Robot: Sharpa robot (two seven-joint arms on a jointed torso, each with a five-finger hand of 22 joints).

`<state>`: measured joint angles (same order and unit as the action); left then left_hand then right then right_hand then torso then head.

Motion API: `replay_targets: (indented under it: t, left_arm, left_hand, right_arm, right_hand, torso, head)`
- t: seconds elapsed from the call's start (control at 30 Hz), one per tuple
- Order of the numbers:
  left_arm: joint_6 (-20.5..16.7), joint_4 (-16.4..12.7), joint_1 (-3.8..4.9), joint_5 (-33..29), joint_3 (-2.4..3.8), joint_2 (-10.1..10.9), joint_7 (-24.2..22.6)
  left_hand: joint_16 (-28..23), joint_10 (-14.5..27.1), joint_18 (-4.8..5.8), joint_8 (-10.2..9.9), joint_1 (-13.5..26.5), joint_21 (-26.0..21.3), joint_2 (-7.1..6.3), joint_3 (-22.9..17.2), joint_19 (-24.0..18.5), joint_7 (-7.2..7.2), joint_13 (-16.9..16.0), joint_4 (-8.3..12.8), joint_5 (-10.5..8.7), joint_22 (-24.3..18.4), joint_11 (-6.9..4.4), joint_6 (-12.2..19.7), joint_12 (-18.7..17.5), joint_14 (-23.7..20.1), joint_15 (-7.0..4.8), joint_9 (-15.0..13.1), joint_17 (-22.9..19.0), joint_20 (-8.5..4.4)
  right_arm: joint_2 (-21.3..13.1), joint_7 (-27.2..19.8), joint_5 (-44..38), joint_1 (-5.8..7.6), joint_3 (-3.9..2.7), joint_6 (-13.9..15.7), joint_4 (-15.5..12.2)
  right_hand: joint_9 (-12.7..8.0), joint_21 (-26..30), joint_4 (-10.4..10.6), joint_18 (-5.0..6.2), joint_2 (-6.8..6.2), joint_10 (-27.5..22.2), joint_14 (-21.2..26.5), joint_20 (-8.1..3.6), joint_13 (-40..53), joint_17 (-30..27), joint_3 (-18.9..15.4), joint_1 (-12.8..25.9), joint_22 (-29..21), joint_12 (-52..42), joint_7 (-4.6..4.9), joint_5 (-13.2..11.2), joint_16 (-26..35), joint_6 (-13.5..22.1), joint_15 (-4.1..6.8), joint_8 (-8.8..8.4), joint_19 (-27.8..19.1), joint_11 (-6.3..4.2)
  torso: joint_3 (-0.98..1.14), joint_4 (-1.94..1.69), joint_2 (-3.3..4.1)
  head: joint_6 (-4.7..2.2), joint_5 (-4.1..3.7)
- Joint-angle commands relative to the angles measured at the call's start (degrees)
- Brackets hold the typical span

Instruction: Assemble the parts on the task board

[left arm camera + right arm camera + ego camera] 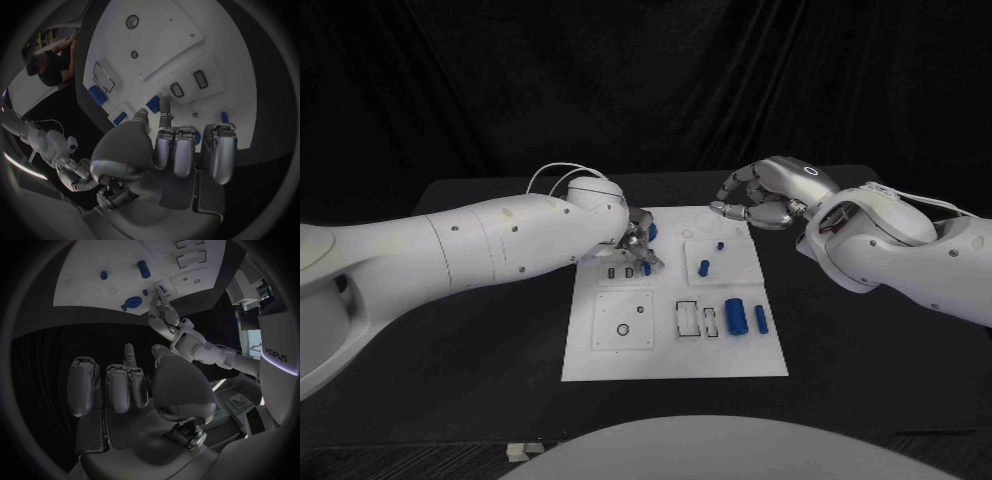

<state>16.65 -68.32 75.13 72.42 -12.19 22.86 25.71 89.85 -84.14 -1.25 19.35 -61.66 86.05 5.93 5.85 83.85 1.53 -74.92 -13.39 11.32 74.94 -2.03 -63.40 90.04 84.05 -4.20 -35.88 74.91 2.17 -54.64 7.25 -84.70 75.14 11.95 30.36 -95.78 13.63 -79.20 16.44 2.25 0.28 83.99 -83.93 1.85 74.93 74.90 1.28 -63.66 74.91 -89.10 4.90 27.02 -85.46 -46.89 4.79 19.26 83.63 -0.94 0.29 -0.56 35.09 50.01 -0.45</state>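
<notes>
Working over the far-left part of the task board point(675, 350), your left hand point(635, 250) has a small blue part point(651, 231) by its fingers point(165, 107), though you cannot tell whether it is gripped. Lower it gently and squarely toward the dark slots point(627, 271) beside it. Your right hand point(759, 205) hovers off the board's far edge, fingers curled on nothing; keep it clear.

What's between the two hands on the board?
In the head view, bare white task board and two small blue parts separate the left hand from the right hand.

The black table point(877, 350) carries the white task board point(675, 355).
</notes>
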Motion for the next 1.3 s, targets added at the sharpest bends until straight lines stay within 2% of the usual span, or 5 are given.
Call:
replay_targets:
  t: [0.03, 0.47, 0.67, 1.0, 1.3]
  left_arm:
    - [1.7, 0.0, -0.15, 0.0, 0.05, -0.2, 0.3]
    - [2.6, 0.0, -0.32, 0.0, 0.05, -0.2, 0.5]
    - [2.7, -0.1, -0.35, 0.0, 0.05, -0.1, 0.4]
    - [1.1, -2.8, -0.33, 0.0, 0.05, 2.0, 0.7]
    - [-1.7, -6.0, 0.31, 0.0, 0.06, 5.3, 0.7]
  left_hand:
    - [0.2, -5.9, -0.6, -0.3, -0.8, -0.2, -0.16, -0.6, 0.4, -0.17, -15.1, 0.2, -0.04, 9.5, -0.12, -1.3, 0.0, 6.0, -0.26, -0.3, 15.1, -0.04]
    - [0.2, -5.9, -0.61, -0.9, -2.2, -0.3, -1.0, -2.4, 0.6, -0.92, -15.1, 2.3, 0.64, 9.5, -0.82, -3.0, 0.0, 6.0, -0.92, -1.5, 15.1, -0.65]
    - [0.2, -5.9, -0.64, -1.9, -4.2, -0.6, -1.79, -4.9, 0.5, -1.24, -15.1, 4.4, 4.54, 9.5, -1.07, -3.0, 0.0, 6.0, -1.16, -2.6, 15.1, -0.93]
    - [0.2, -5.9, -0.7, -3.7, -6.5, -1.0, -3.27, -10.4, 0.4, -1.32, -15.1, 7.6, 8.62, 9.4, -1.13, -2.9, 0.0, 6.0, -1.25, -3.5, 15.1, -1.04]
    - [0.2, -5.9, -0.72, -4.3, -5.9, -1.1, -4.11, -12.8, 0.4, -1.26, -15.1, 8.0, 9.77, 9.4, -1.11, -3.2, 0.0, 6.0, -1.25, -3.9, 15.1, -1.03]
  right_arm:
    - [0.0, 0.9, 0.0, -0.15, -0.04, -0.3, 0.1]
    - [0.2, 1.0, 0.0, -0.34, -0.04, -0.6, 0.5]
    - [0.2, 1.1, 0.0, -0.42, -0.04, -0.9, 0.7]
    - [0.2, 1.5, 0.0, -0.59, -0.04, -1.4, 0.9]
    - [0.3, 1.6, 0.1, -0.76, -0.04, -1.9, 1.2]
  right_hand:
    - [-0.1, 0.4, 0.0, 0.36, 0.04, 5.1, -4.2, 0.03, 13.5, 5.2, 0.4, -0.8, 11.6, 0.3, -0.02, 0.4, 0.1, -0.4, -0.38, 0.19, 1.9, 0.22]
    - [-0.1, 0.5, 0.0, 0.39, 0.02, 5.1, -4.2, 0.04, 13.5, 5.0, 0.4, -0.9, 11.6, 0.4, 0.0, 0.4, 0.2, -0.5, -0.4, 0.2, 1.9, 0.24]
    - [-0.1, 0.5, 0.0, 0.39, 0.02, 5.0, -4.2, 0.05, 13.5, 5.0, 0.5, -0.9, 11.6, 0.4, 0.0, 0.4, 0.2, -0.5, -0.41, 0.2, 1.9, 0.26]
    - [-0.2, 0.8, -0.2, 0.44, 0.03, 5.0, -4.1, 0.18, 13.4, 4.8, 0.8, -2.3, 11.5, 0.5, 0.11, 0.7, 0.3, -0.6, -0.55, 0.25, 1.8, 0.42]
    - [-0.2, 0.9, -0.2, 0.48, 0.11, 4.9, -4.1, 0.19, 13.2, 4.6, 1.0, -2.6, 11.5, 0.6, 0.12, 0.7, 0.4, -0.6, -0.57, 0.27, 1.7, 0.44]
  torso:
    - [0.01, -0.01, -0.02]
    - [0.02, 0.0, -0.04]
    - [0.04, -0.02, -0.05]
    - [0.02, 0.01, -0.06]
    - [0.04, -0.01, -0.09]
  head:
    - [-0.01, -0.04]
    - [-0.01, -0.14]
    - [-0.01, -0.1]
    - [-0.01, -0.21]
    - [-0.01, 0.0]
